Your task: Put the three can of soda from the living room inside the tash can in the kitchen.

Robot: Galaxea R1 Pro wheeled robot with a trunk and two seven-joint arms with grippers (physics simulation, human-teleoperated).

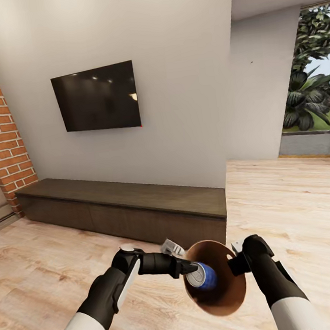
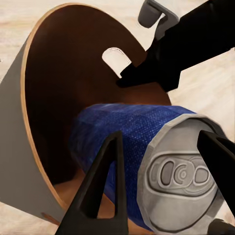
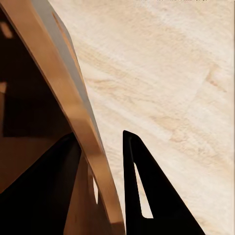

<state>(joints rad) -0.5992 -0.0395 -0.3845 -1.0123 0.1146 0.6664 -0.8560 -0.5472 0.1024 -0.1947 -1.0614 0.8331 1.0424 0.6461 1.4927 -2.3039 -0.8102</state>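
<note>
Living room: left pincer (image 1: 193, 270) inserts can (image 1: 202, 276) into bin (image 1: 221, 302).

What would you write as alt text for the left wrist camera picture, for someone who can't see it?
The left gripper holds a blue soda can, silver top toward the camera, at the mouth of a tipped trash can with a brown inside. The right gripper's black fingers clamp the bin's far rim beside a handle slot, over pale wood floor.
</note>
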